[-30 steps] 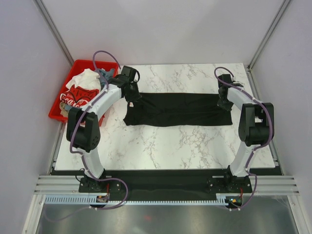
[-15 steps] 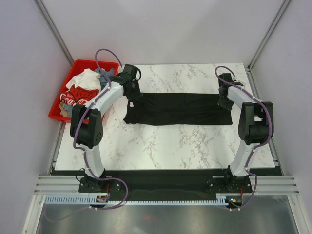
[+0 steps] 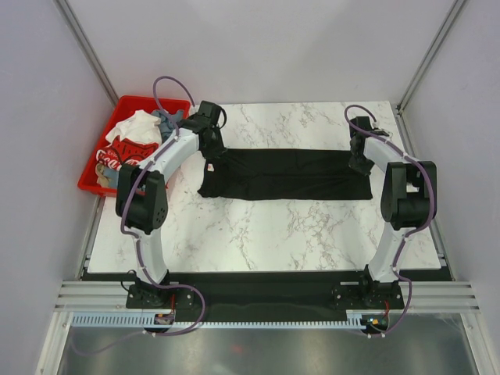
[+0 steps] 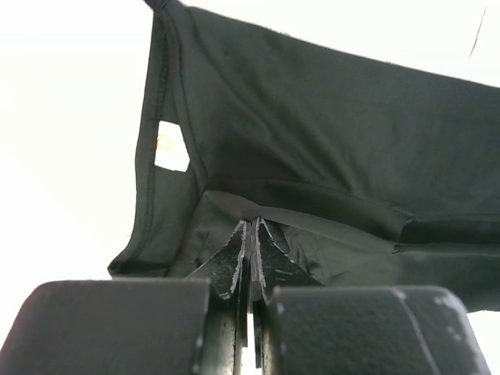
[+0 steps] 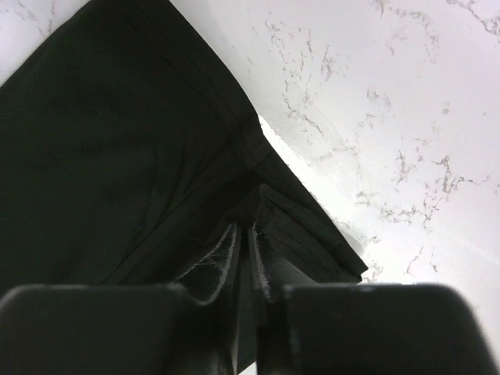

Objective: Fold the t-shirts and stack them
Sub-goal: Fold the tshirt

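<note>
Black tee [image 3: 285, 173] stretched left to right between my grippers.
My left gripper [image 4: 250, 234] clamps its left, neck end, the label [image 4: 172, 146] just past my tips; my right gripper [image 5: 242, 234] pinches the right hem, jaws all but together. It lies flat on the table's [image 3: 312, 226] far half, neck pointing left. I'd fold across that long axis.

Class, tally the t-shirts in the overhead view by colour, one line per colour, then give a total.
Black t-shirt, on the table: 1
White t-shirt, in the bin: 1
Red t-shirt, in the bin: 1
Grey-blue t-shirt, in the bin: 1
Tan t-shirt, in the bin: 1
Total: 5 told apart; the bin may hide more.
</note>
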### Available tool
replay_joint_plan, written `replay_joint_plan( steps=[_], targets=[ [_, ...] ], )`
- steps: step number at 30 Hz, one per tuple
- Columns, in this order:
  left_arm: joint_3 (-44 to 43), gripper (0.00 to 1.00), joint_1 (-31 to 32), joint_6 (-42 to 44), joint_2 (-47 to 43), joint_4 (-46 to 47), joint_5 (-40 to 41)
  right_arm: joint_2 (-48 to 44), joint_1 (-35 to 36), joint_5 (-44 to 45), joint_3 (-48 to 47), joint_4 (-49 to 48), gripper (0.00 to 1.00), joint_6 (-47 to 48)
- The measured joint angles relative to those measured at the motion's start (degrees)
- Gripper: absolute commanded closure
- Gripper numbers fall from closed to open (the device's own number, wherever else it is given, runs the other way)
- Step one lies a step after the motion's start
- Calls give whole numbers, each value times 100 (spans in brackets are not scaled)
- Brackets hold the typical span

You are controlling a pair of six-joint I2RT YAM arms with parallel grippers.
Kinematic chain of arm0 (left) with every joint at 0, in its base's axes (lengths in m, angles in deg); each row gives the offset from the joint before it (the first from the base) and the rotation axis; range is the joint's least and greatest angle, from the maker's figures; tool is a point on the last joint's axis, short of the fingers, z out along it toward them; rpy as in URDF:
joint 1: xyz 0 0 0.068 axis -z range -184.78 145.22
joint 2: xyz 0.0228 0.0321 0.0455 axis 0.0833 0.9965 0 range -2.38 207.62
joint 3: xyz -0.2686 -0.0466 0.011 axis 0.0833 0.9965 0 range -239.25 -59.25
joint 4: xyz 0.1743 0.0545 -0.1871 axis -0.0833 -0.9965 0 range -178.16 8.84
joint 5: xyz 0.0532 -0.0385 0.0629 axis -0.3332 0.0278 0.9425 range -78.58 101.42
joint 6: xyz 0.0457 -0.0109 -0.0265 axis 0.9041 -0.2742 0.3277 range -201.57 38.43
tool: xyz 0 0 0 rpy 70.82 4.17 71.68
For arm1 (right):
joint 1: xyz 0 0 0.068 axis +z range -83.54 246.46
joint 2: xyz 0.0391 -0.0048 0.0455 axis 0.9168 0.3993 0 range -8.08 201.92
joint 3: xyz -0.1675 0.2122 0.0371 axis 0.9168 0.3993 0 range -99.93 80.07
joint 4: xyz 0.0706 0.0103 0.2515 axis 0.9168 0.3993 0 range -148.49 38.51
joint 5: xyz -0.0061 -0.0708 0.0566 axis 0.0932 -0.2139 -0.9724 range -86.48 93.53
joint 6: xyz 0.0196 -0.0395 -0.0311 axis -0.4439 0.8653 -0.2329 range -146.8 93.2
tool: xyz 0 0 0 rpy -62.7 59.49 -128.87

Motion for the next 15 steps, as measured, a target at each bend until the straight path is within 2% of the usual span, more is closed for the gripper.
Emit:
replay_joint_plan(
  steps=[1, 3, 4, 9, 12, 15],
  targets=[
    [-42, 95, 0, 0, 42, 2, -2, 2, 0, 0, -17, 0, 73, -7],
    [-155, 90, 0, 4, 129, -11, -33, 2, 0, 20, -92, 55, 71, -46],
    [-199, 83, -2, 11, 162, -15, -42, 2, -2, 26, -138, 87, 70, -59],
    [-315, 68, -2, 37, 173, -127, -44, -201, -7, 9, -151, 273, 70, -122],
    [-317, 63, -2, 63, 160, -212, -35, -442, -7, -55, -55, 299, 71, -127],
    [-297, 63, 0, 81, 55, -308, -17, -719, -4, -72, 151, 339, 72, -129]
  ],
)
